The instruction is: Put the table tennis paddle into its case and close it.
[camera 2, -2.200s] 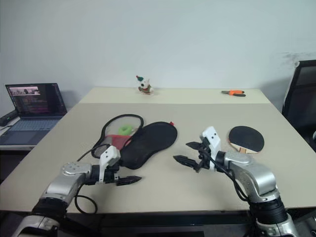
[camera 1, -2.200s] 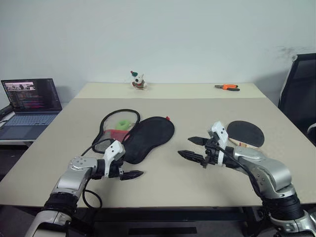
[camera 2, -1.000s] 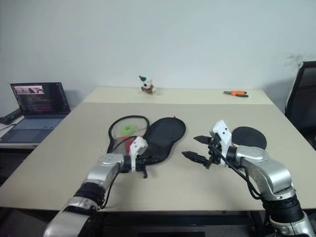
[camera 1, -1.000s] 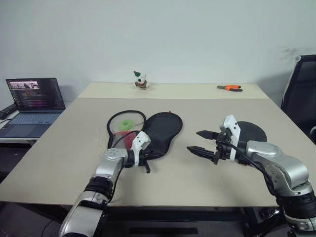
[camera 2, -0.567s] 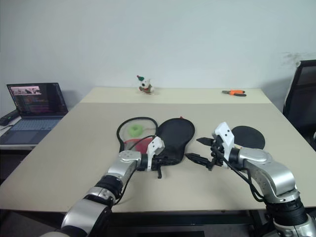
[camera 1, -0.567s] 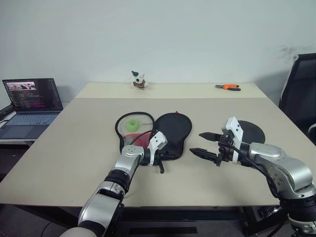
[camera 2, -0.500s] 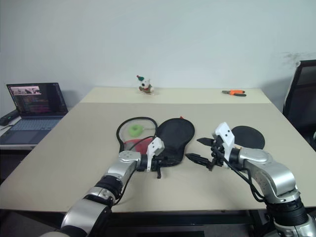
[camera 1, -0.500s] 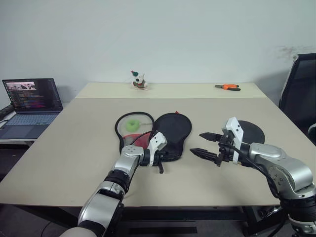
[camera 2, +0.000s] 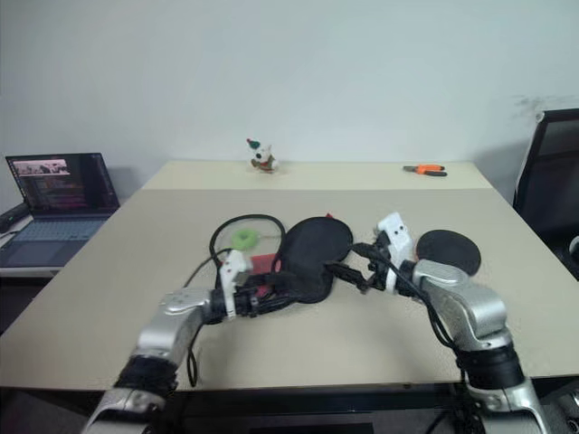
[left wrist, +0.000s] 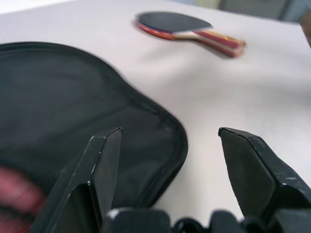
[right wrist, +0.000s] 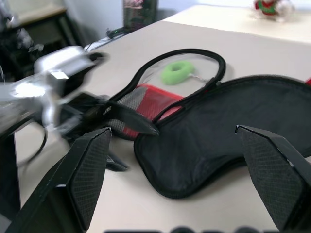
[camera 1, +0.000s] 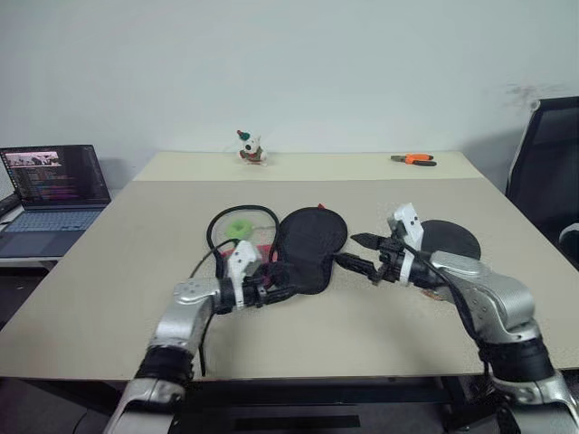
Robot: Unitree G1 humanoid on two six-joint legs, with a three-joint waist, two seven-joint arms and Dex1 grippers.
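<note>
Lying unzipped on the matte beige surface point(camera 1: 136, 262), soft black fabric case point(camera 1: 308, 246), red panel, mesh pocket | left hand point(camera 1: 282, 291) parted, empty, at case's near edge | right hand point(camera 1: 359, 256) wide open, empty | table tennis paddle point(camera 1: 450, 242), round black rubber face, flat beyond right hand

No text, label, brand or number can be read on anything here.

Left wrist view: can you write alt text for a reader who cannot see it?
Two open black gripper fingers frame the rounded edge of a soft black fabric case lying on a beige table. Beyond it lies a black-faced table tennis paddle with a wooden handle.
</note>
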